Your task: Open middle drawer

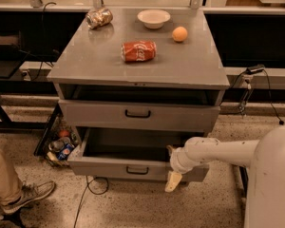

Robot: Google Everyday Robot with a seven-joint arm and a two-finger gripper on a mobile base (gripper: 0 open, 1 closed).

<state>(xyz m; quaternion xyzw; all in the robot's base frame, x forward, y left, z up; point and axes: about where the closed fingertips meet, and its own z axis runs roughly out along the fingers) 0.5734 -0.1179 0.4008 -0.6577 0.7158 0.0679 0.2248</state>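
Observation:
The middle drawer (109, 167) is a shallow grey drawer with a small black bar handle (137, 170). It stands pulled well out of the cabinet, its dark inside showing. My gripper (173, 175) is at the right part of the drawer's front panel, right of the handle, reaching in from the right on my white arm (218, 152). The taller drawer (95, 115) above it is pulled out slightly. The lowest drawer is hidden under the open one.
On the cabinet top (85, 63) lie a red can (138, 51), a crushed can (99, 18), a white bowl (154, 18) and an orange (179, 33). A person's leg and shoe (31, 194) are at the lower left. A crate of cans (59, 146) and floor cables (90, 194) are nearby.

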